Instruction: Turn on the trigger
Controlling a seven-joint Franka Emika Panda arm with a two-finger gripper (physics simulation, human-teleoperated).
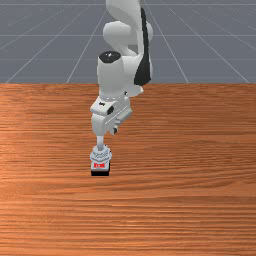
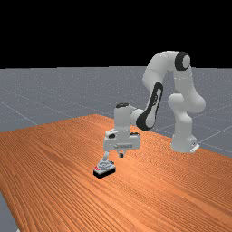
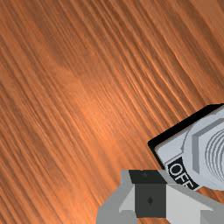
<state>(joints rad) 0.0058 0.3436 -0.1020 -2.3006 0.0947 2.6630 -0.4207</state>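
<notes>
In the front view, the toggle switch (image 1: 101, 162) lies left of my gripper (image 1: 114, 130), nearer the camera. Far view: its lever (image 2: 106, 155) stands just left of my fingertips. Wrist view: fingers pressed together, beside the OFF label (image 3: 180, 174).

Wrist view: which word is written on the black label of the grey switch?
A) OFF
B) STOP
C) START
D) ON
A: the black label on the grey switch carries the light letters OFF.
</notes>
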